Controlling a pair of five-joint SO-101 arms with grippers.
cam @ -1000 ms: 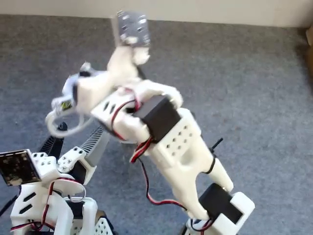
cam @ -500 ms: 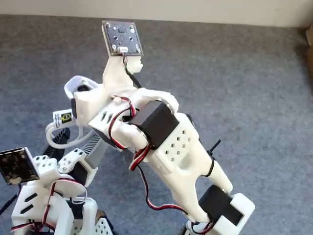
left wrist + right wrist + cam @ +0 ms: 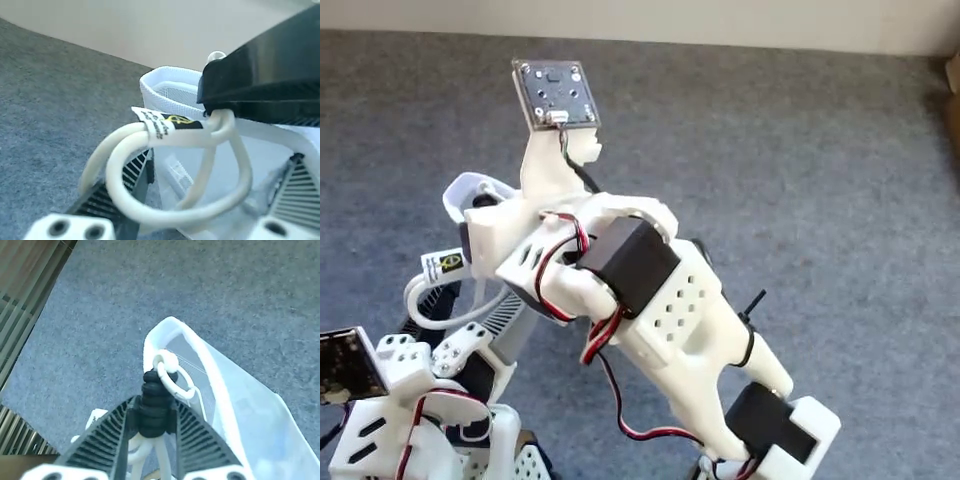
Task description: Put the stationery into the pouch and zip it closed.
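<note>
A white mesh pouch (image 3: 466, 188) (image 3: 170, 95) (image 3: 240, 390) stands with its mouth open beneath the right arm. My right gripper (image 3: 155, 412) is shut on a black lumpy item (image 3: 156, 390) just at the pouch's rim. A white cord loop (image 3: 420, 292) (image 3: 150, 215) with a small tag (image 3: 446, 263) hangs from that item. My left gripper (image 3: 470, 298) (image 3: 210, 200) is held high beside the pouch. Its ribbed black fingers (image 3: 125, 175) are spread wide, with the cord loop and the pouch's lower part between them.
Grey carpet (image 3: 820, 150) covers the whole surface, with free room to the right and far side. A pale wall edge (image 3: 720, 20) runs along the back. Wooden slats (image 3: 20, 285) border the carpet in the right wrist view.
The right arm has swung left and a little nearer, carrying the black item and its cord loop lower over the pouch. The left arm has shifted slightly down-left.
</note>
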